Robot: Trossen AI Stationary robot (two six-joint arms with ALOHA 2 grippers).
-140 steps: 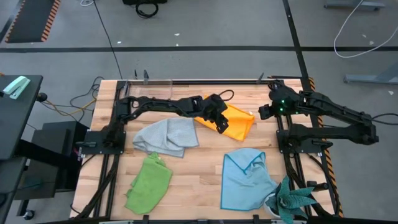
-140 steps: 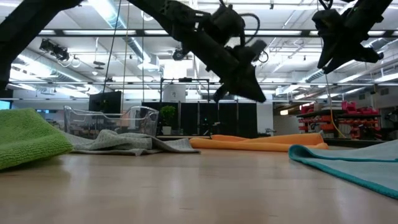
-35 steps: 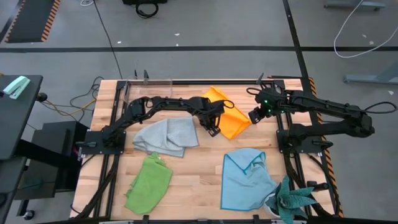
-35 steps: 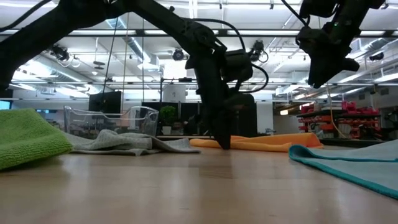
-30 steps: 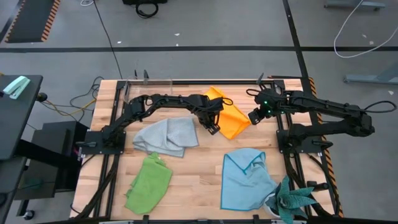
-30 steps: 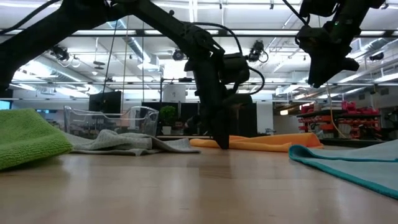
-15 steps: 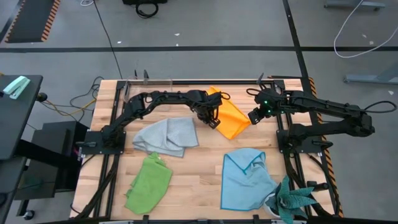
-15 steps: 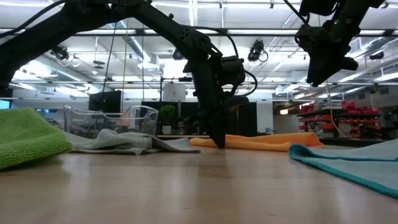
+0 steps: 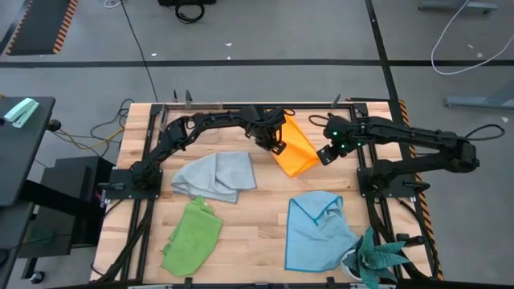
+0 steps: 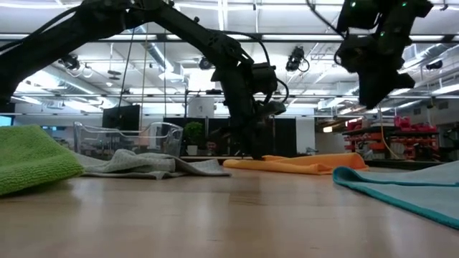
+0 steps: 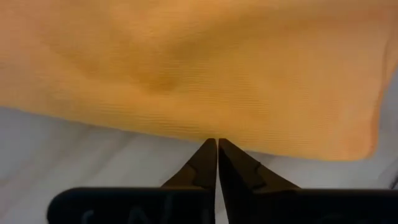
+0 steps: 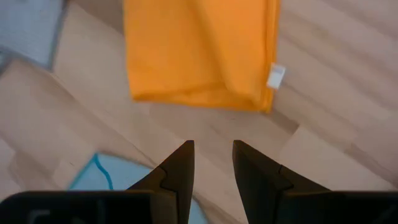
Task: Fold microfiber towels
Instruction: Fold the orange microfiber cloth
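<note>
Working the orange-yellow towel (image 9: 293, 148) at the far middle of the table (image 9: 257, 241). It lies flat, already doubled over, with a small white tag (image 12: 275, 76) at 1 corner. The left end effector (image 9: 275, 145) sits at the towel's left edge, fingers pressed together. In the left wrist view the tips meet just at the hem, and we cannot tell whether any cloth is pinched between them. The right end effector (image 9: 328, 152) hovers just off the towel's right side, fingers parted and empty; the low view shows it raised well above the table.

Handling, our judgement: thin, soft, light microfiber with no stiffness. It should drape and drag on the wood, and layers may slide apart. Best hold is a pinch at a corner or hem edge, through both layers.

3 more towels wait: grey (image 9: 215, 176) crumpled left of centre, lime green (image 9: 193, 235) near left, light blue (image 9: 318, 230) near right, part folded.

Hard to make out: the towel's underside layers, the exact fold count, and the left fingertip contact. The teal plant (image 9: 377, 261) is cut off at the near right edge.
</note>
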